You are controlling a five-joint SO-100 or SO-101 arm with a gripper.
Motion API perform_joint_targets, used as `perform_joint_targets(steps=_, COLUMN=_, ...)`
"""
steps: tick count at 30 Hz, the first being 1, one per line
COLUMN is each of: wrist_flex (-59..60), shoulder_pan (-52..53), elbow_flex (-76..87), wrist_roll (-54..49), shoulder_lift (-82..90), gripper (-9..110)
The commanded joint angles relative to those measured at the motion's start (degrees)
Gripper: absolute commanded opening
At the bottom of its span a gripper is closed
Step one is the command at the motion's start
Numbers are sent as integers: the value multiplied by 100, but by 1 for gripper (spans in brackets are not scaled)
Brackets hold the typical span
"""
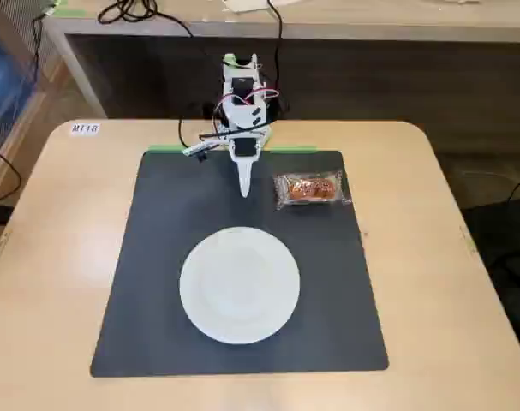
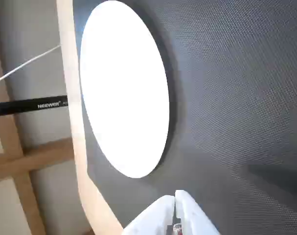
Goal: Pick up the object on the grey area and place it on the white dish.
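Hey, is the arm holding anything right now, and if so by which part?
Nothing is held. The gripper has its jaws closed and empty, while the wrapped snack lies apart on the grey mat.

A small white label (image 1: 85,128) sits at the table's far-left corner in the fixed view, reading roughly "MT18", blurry. In the wrist view, "NEEWER" shows in white on a black bar (image 2: 28,105) beyond the table's edge.

Wrist view: the gripper (image 2: 175,208) is cut off by the bottom edge; only its white fingertips show. The white dish (image 2: 124,88) ahead of them is overexposed, its rim detail lost. The object's (image 1: 310,189) red print is too small to read.
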Motion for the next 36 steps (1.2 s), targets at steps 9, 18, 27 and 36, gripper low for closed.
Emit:
perform_joint_targets(steps=9, wrist_flex=-343, shoulder_pan=-149, elbow_flex=211, wrist_roll=167, shoulder_lift=132, gripper=0)
perform_joint_targets(steps=18, wrist_flex=-255, shoulder_pan=-1116, elbow_flex=-1617, wrist_roll=-598, shoulder_lift=-35, gripper=0)
perform_joint_targets(steps=27, wrist_flex=1661, shoulder_pan=-2637, elbow_flex=-7708, wrist_roll=-949, shoulder_lift=-5115, gripper=0)
perform_joint_targets(steps=36, wrist_flex=3076, shoulder_pan=-4175, elbow_flex=-9642, wrist_roll=624, shoulder_lift=-8367, gripper=0)
